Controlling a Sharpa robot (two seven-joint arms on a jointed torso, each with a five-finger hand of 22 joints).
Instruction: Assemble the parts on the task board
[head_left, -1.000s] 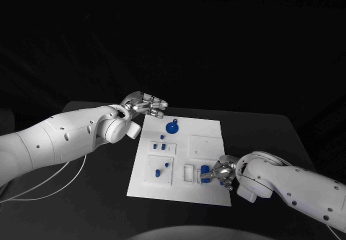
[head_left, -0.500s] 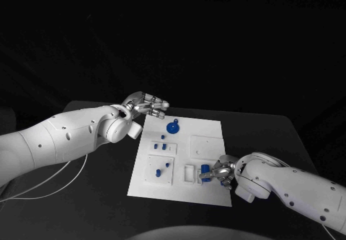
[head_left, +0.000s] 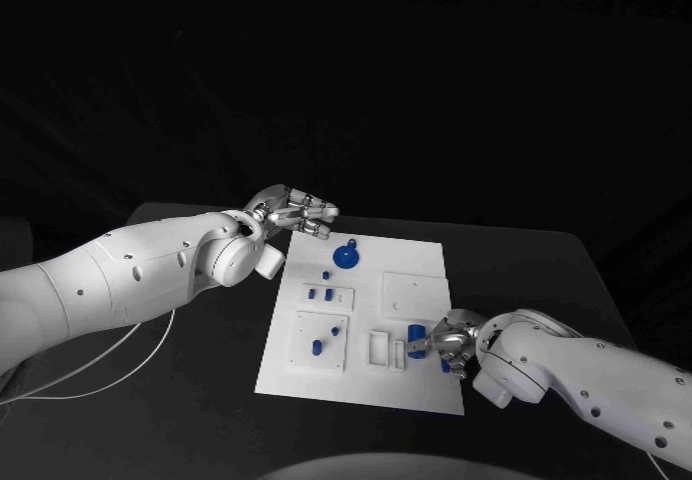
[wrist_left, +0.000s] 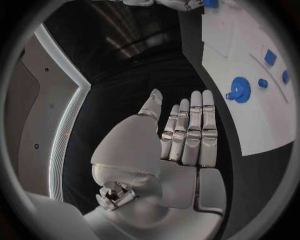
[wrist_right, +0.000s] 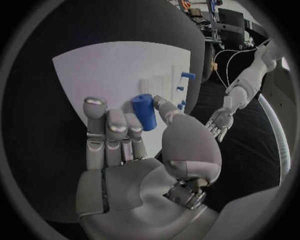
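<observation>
no readable text, no labels, no numbers on anything shown

The left hand (head_left: 296, 211) hovers with fingers extended and apart, holding nothing, while the right hand (head_left: 446, 342) pinches a blue cylinder (wrist_right: 144, 112).

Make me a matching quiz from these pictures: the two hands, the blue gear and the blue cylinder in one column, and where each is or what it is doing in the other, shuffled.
Things:
1. left hand
2. right hand
3. blue gear
4. blue cylinder

States:
A. lies on the far part of the task board
B. held between fingers and thumb
C. open, holds nothing, at the board's far left corner
D. holds a part over the board's near right area

Pairs: 1-C, 2-D, 3-A, 4-B
</observation>
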